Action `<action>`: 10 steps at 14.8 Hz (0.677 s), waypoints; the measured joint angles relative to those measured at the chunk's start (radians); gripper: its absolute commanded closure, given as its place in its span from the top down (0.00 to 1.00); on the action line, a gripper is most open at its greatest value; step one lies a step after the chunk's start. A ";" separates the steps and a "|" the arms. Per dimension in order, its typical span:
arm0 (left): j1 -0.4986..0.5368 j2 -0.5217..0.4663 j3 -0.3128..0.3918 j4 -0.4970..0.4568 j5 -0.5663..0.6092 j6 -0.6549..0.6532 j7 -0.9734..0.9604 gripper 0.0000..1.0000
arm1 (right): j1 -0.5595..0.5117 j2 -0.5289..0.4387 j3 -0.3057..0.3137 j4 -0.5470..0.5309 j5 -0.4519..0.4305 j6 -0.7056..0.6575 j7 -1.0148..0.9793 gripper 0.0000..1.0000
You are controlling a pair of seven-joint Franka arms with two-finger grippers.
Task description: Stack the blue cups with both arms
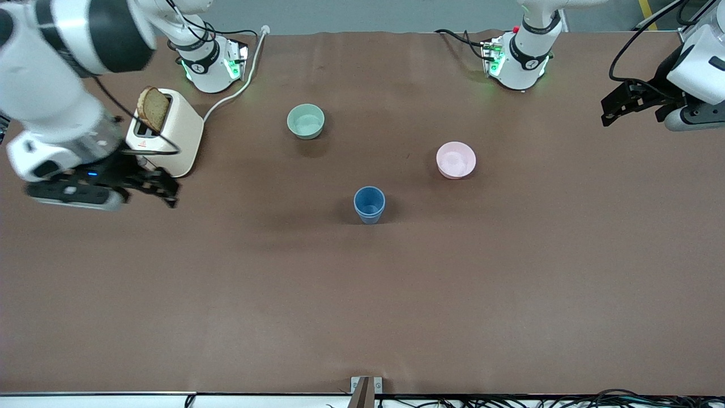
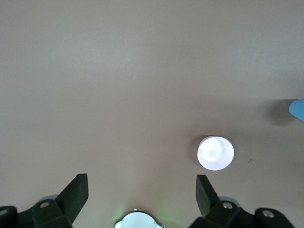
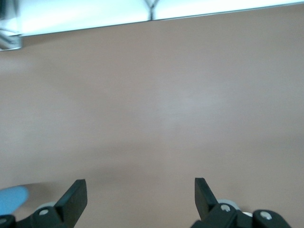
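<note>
Two tapered blue plastic cups (image 1: 369, 204) appear nested as one stack, mid-tabletop, away from every edge. Left gripper (image 1: 614, 107) hangs over the tabletop's left-arm end, jaws wide and empty. Right gripper (image 1: 161, 190) hangs over the right-arm end beside a white toaster (image 1: 170, 136), jaws wide and empty.
</note>
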 measured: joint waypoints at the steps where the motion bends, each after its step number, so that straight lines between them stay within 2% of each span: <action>1: 0.000 0.000 0.000 0.000 0.000 0.000 0.000 1.00 | -0.004 -0.017 -0.035 -0.001 0.004 -0.017 -0.044 1.00; 6: 0.001 0.001 0.001 0.006 0.000 0.004 0.001 1.00 | -0.037 -0.097 -0.151 0.009 0.046 -0.151 -0.260 1.00; 10: 0.001 0.003 0.001 0.014 0.000 0.004 0.002 1.00 | -0.040 -0.107 -0.214 0.098 0.062 -0.275 -0.368 1.00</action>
